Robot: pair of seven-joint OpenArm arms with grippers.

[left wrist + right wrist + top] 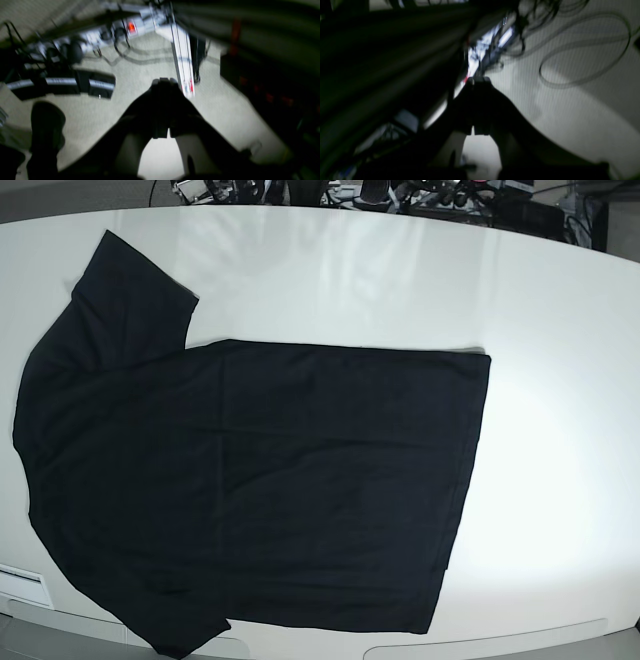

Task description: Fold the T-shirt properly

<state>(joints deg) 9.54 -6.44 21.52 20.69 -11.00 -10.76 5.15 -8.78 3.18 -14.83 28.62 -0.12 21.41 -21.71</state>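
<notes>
The black T-shirt (260, 480) lies spread flat on the white table (560, 360) in the base view. Its hem is toward the right, one sleeve (130, 290) points to the far left, and the other sleeve (185, 630) is at the near left edge. Only a little of my arms shows at the top edge of the base view. My left gripper (163, 81) is dark and blurred in the left wrist view, with its jaws together and nothing between them, over the floor. My right gripper (478, 79) looks the same in the right wrist view. Neither wrist view shows the shirt.
Both wrist views are blurred and look down past the table. A power strip (95, 37) with cables, black boxes (75, 85) and a dark shoe (47, 125) are on the pale floor. A looped cable (582, 50) lies on the floor.
</notes>
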